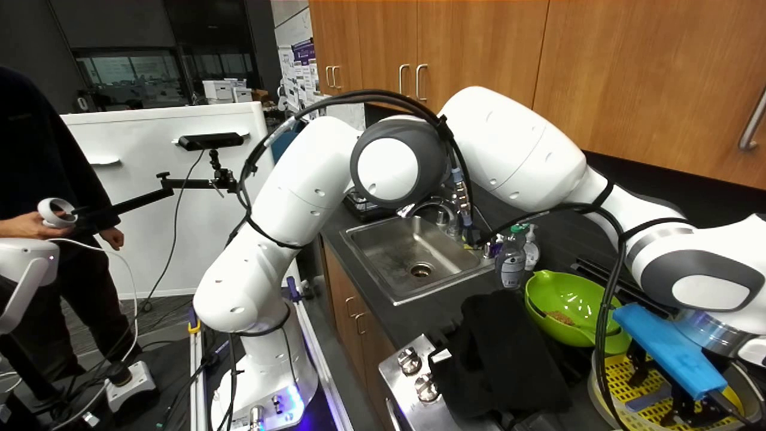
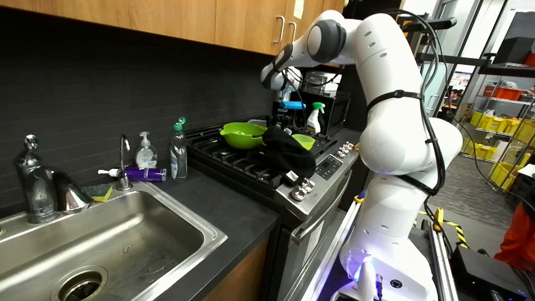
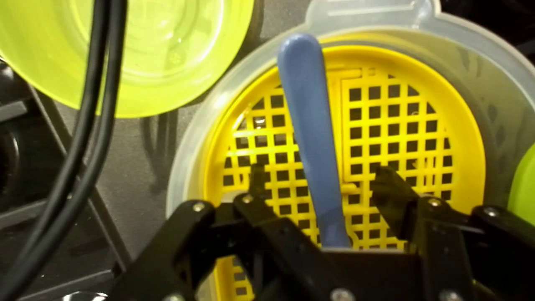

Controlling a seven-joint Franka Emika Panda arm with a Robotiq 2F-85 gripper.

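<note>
- Both your black fingers (image 3: 396, 202) are standing spread.
- Between them, a long round-ended blue bar (image 3: 314, 140) is showing.
- It is lying over a round yellow plastic grid (image 3: 467, 138).

In an exterior view: steel sink (image 2: 138, 238), near left; beyond it on the table (image 2: 209, 205), a pump bottle (image 2: 146, 158) and a green-capped bottle (image 2: 179, 156); wooden cabinets (image 2: 184, 19) hang above.

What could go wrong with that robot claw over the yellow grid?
In the wrist view, the blue handle lies between the fingers of the open gripper; it looks smooth, so it might slip if pinched. The fingers could catch on the yellow grid. The black cables cross in front of a green bowl, so they might bump it.
</note>
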